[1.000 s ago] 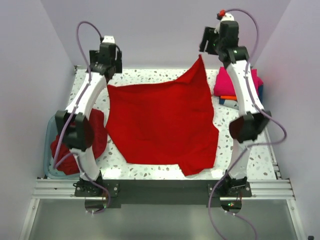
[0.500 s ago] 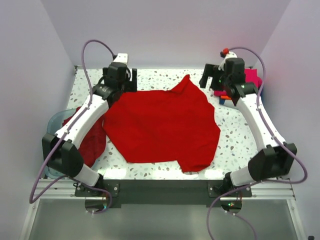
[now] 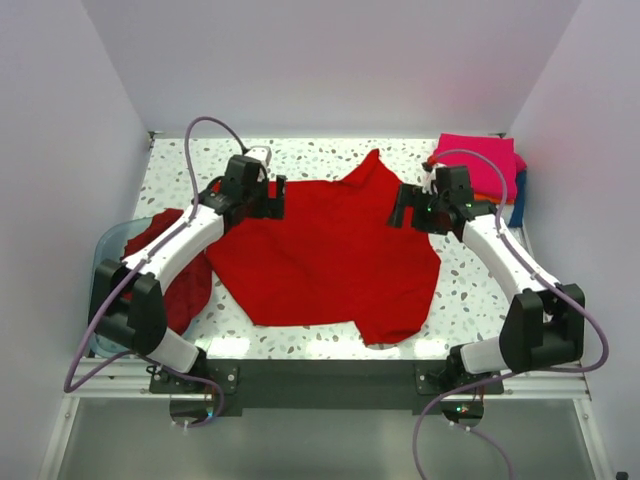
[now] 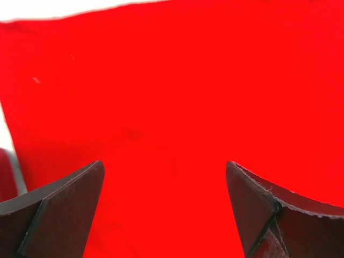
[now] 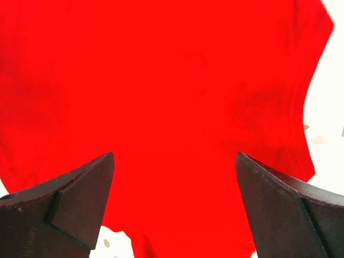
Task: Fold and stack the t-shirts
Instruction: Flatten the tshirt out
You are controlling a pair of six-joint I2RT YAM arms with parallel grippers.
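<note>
text: none readable | labels: none (no print legible)

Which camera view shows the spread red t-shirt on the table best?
The top external view: the spread red t-shirt appears whole there, outline included. Both wrist views show only a close patch of it.

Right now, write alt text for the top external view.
A red t-shirt lies spread on a table, the open left gripper and open right gripper above its far half. Folded shirts sit far right, a teal tub left.
</note>
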